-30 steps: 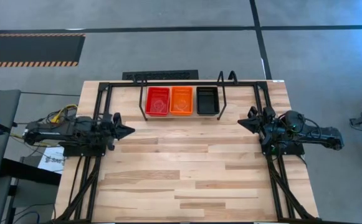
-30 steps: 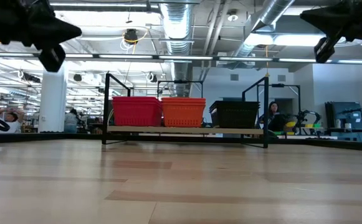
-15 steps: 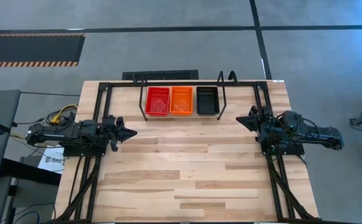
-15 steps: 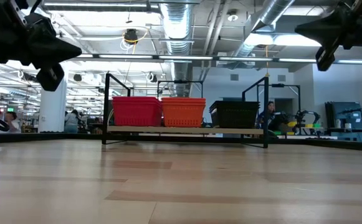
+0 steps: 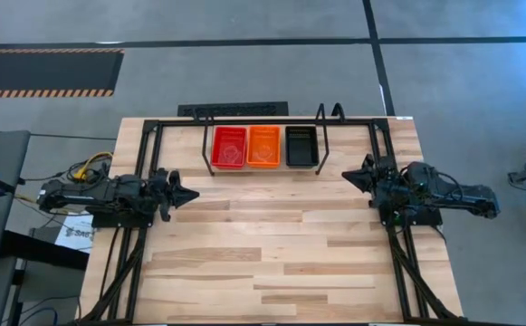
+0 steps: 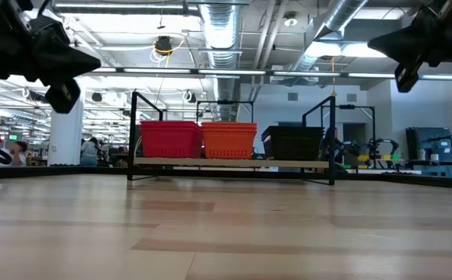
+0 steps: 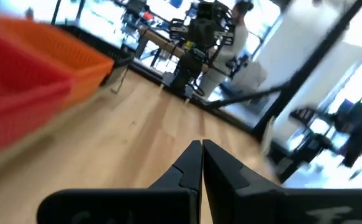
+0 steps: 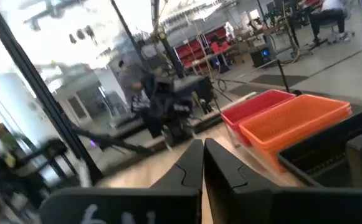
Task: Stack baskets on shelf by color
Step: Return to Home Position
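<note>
Both arms had edged slightly; jaws clenched on nothing, the left gripper (image 5: 196, 193) and right gripper (image 5: 344, 176) needed a slow retreat clear of the shelf (image 6: 233, 162) and baskets (image 5: 264, 146).

We see a pale wood-plank tabletop (image 5: 272, 254) filling the lower centre of the high view, with grey floor (image 5: 244, 72) around it. A black mat edged in orange stripes (image 5: 45, 72) lies upper left, and yellow cables (image 5: 89, 166) mid-left. In the low view, ceiling ducts (image 6: 218, 27) run overhead, with a white column (image 6: 64, 132) at left.
</note>
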Tool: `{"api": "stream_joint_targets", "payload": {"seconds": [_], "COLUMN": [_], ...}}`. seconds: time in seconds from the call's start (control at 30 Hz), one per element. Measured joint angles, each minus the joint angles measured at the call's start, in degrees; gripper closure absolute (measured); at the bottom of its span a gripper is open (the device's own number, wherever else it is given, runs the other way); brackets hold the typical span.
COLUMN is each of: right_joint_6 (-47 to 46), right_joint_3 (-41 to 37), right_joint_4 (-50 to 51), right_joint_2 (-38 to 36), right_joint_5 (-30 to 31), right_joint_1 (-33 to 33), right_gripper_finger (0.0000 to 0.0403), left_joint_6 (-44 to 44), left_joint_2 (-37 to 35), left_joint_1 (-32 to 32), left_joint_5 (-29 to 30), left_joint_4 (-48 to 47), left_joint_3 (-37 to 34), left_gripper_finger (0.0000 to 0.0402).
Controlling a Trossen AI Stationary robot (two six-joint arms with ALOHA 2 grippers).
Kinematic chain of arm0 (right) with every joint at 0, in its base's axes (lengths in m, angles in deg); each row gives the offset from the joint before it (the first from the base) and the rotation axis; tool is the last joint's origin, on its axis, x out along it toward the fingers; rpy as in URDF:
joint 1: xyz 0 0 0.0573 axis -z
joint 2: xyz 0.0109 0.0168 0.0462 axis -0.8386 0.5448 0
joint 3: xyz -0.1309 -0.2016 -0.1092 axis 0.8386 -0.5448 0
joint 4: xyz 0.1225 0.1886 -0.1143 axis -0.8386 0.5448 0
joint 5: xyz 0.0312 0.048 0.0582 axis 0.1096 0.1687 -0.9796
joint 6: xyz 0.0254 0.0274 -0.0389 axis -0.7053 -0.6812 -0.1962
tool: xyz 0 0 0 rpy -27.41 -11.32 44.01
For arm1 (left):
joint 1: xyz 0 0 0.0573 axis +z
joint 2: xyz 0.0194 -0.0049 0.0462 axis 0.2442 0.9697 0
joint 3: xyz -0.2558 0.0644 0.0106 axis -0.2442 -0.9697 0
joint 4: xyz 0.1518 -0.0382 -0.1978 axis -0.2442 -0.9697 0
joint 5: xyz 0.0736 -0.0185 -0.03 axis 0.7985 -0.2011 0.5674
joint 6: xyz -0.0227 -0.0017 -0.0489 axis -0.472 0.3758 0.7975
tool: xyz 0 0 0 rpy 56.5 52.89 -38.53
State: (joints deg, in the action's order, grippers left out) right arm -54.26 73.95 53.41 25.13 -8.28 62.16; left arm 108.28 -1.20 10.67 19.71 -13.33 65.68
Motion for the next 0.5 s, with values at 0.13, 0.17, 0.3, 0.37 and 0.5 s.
{"api": "stream_joint_targets", "payload": {"seconds": [0.13, 0.17, 0.3, 0.37, 0.5], "right_joint_6": [11.2, 13.7, 19.6, 21.9, 25.5], "right_joint_3": [0.0, 0.0, 0.0, 0.0, 0.0], "right_joint_4": [1.7, 1.6, 1.7, 2.1, 6.3], "right_joint_2": [0.0, 0.0, 0.0, 0.0, 0.0], "right_joint_5": [-1.5, -1.5, -1.6, -1.6, -1.7], "right_joint_1": [-0.7, -0.9, -2.1, -2.6, -4.0], "right_gripper_finger": [0.0372, 0.0371, 0.037, 0.037, 0.0371], "left_joint_6": [-14.9, -17.4, -22.9, -24.8, -26.9], "left_joint_2": [0.0, 0.0, 0.0, 0.0, 0.0], "left_joint_1": [0.0, 0.0, 0.0, 0.0, 0.0], "left_joint_5": [-3.3, -4.1, -5.3, -5.3, -5.5], "left_joint_4": [0.4, 0.5, 0.5, 0.5, 0.2], "left_joint_3": [0.0, 0.0, 0.0, 0.0, 0.0], "left_gripper_finger": [0.0401, 0.0401, 0.0401, 0.0401, 0.0401]}}
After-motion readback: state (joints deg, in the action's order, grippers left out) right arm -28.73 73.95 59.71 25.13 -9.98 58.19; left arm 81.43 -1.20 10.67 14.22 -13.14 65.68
